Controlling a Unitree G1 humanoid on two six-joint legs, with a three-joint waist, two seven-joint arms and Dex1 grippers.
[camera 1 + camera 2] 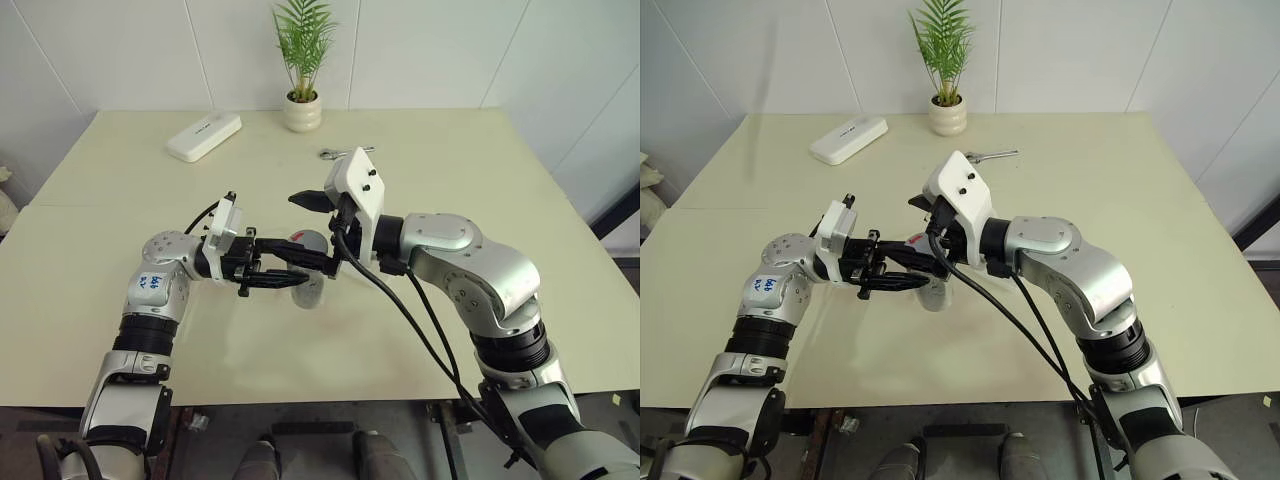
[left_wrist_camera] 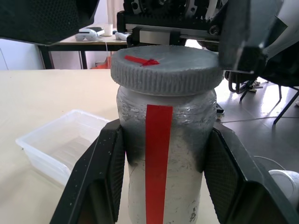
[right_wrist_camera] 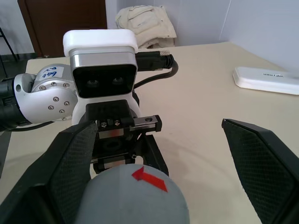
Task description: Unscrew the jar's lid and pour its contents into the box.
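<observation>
Two containers on show: jar (image 2: 166, 154) and box (image 2: 60, 144). Jar held upright above the desk (image 1: 480, 170), near its middle, lid (image 2: 166, 70) screwed on, grey, ribbed round the edge, with a red mark on top. Clear wall frosted with specks, a red strip running down its side; contents not told apart from the specks on the wall. Box seen in the left wrist view, resting on the desk beside and below the jar, clear, shallow, with nothing visible inside. Well apart at the far edge, a white plant pot (image 1: 302, 112) with a green plant, and a flat white device (image 1: 203, 136) to its left.

Left hand (image 1: 290, 272) reaching level toward the right, shut on the jar's body, one black finger (image 2: 100, 182) pressed to each side below the lid. Left forearm bent in from the left side of the desk.

Right hand (image 3: 159, 186) reaching level from the right toward the left hand, spread wide, its fingers (image 3: 264, 168) standing to either side of the lid and clear of it, gripping nothing. Lid sitting between them, close to the palm. Right wrist cocked, forearm angled in from the near right corner.
</observation>
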